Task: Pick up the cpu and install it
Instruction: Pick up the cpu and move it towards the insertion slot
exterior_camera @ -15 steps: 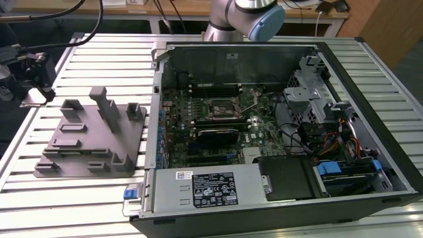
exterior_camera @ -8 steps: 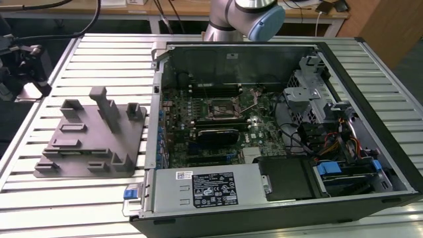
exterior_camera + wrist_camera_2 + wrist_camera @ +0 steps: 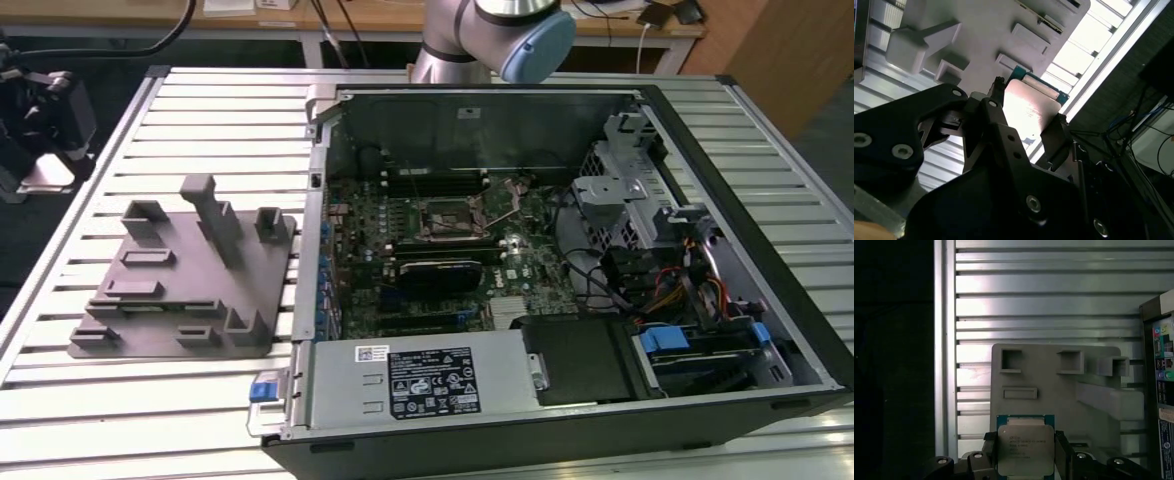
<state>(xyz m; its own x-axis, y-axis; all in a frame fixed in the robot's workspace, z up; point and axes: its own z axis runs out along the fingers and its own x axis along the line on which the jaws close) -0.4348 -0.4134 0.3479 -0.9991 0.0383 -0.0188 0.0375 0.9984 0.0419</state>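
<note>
Silver square cpu (image 3: 1025,447), flat, clamped in black pincer (image 3: 1025,456)

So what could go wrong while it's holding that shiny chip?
The gripper pinches the cpu by just two edges, so it might slip and fall onto the grey fixture plate. The motherboard socket sits deep inside the computer case, so the chip might land crooked.
</note>
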